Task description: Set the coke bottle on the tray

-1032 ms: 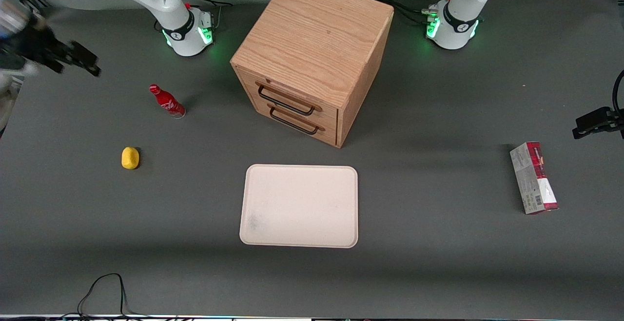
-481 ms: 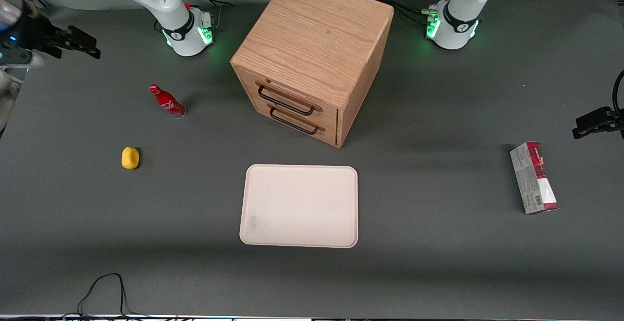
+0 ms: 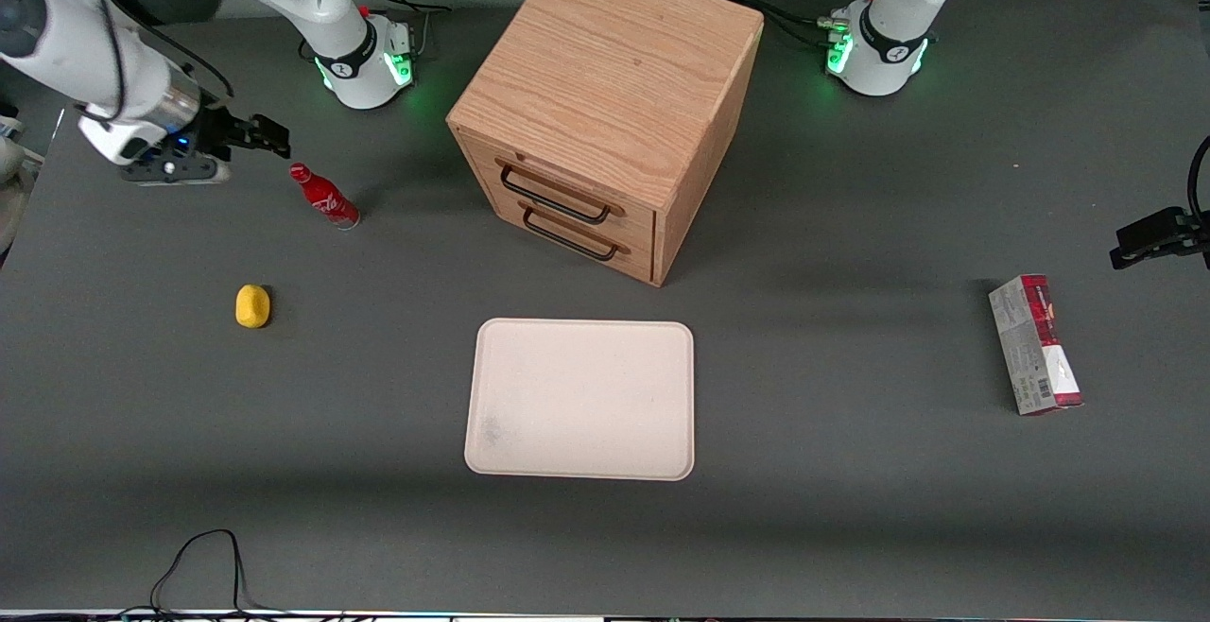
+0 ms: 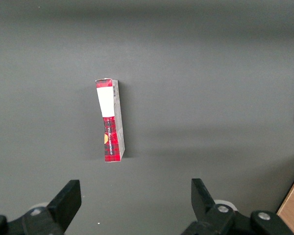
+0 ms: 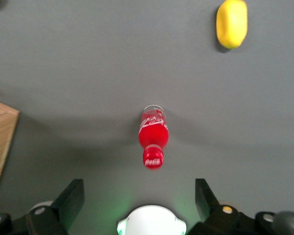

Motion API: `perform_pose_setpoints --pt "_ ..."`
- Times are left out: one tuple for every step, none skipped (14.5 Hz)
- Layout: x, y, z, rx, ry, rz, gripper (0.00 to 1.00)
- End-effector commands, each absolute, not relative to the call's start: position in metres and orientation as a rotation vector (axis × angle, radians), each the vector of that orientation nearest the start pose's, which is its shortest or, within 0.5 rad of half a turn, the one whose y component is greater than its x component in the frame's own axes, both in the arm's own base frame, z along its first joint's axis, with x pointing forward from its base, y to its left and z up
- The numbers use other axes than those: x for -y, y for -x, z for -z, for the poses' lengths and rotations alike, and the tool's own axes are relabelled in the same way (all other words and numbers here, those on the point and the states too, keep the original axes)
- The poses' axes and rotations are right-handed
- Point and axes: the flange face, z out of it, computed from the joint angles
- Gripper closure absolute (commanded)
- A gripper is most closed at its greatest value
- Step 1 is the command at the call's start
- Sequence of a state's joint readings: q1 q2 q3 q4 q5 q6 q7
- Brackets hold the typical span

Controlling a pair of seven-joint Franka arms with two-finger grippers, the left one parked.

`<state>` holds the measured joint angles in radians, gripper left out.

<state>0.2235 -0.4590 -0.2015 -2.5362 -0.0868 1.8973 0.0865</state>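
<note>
The coke bottle (image 3: 324,196) is small and red with a red cap, and stands upright on the grey table near the working arm's end. In the right wrist view the coke bottle (image 5: 153,134) sits centred ahead of the open fingers, apart from them. My right gripper (image 3: 271,137) is open and empty. It hovers well above the bottle, slightly farther from the front camera, and also shows in the right wrist view (image 5: 138,195). The cream tray (image 3: 581,348) lies flat and bare in front of the cabinet, nearer the front camera.
A wooden drawer cabinet (image 3: 605,112) stands mid-table, its edge in the right wrist view (image 5: 0,142). A yellow lump (image 3: 252,306) lies nearer the front camera than the bottle. A red-and-grey carton (image 3: 1035,343) lies toward the parked arm's end. The working arm's base (image 3: 364,64) is close by.
My right gripper has swung in from the table's edge at the working arm's end toward the bottle and now is still high above its cap. The bottle and tray have not moved.
</note>
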Motion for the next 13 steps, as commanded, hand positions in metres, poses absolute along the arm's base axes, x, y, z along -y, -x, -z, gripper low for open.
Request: perform_pose_setpoints --pt "-0.003 -0.351 -0.38 0.056 3.136 -0.226 0.0" --pt "-0.002 -0.347 -0.367 0.079 3.158 -0.222 0.0" --pt "0.0 -0.344 -0.355 0.085 3.173 -0.206 0.0" --pt "0.002 -0.341 -0.342 0.086 3.178 -0.193 0.0" --pt "0.008 -0.339 -0.332 0.096 3.195 -0.177 0.0" --pt "0.016 -0.338 -0.327 0.083 3.196 -0.16 0.0" --pt "0.021 -0.338 -0.324 0.06 3.188 -0.155 0.0" --pt "0.022 -0.338 -0.322 0.057 3.186 -0.148 0.0" --pt "0.021 -0.337 -0.318 0.058 3.186 -0.157 0.01" --pt "0.021 -0.337 -0.317 0.049 3.186 -0.16 0.05" --pt "0.021 -0.337 -0.318 0.04 3.185 -0.157 0.15" --pt "0.021 -0.337 -0.317 0.036 3.185 -0.157 0.27" --pt "0.021 -0.337 -0.317 0.0 3.185 -0.156 0.37"
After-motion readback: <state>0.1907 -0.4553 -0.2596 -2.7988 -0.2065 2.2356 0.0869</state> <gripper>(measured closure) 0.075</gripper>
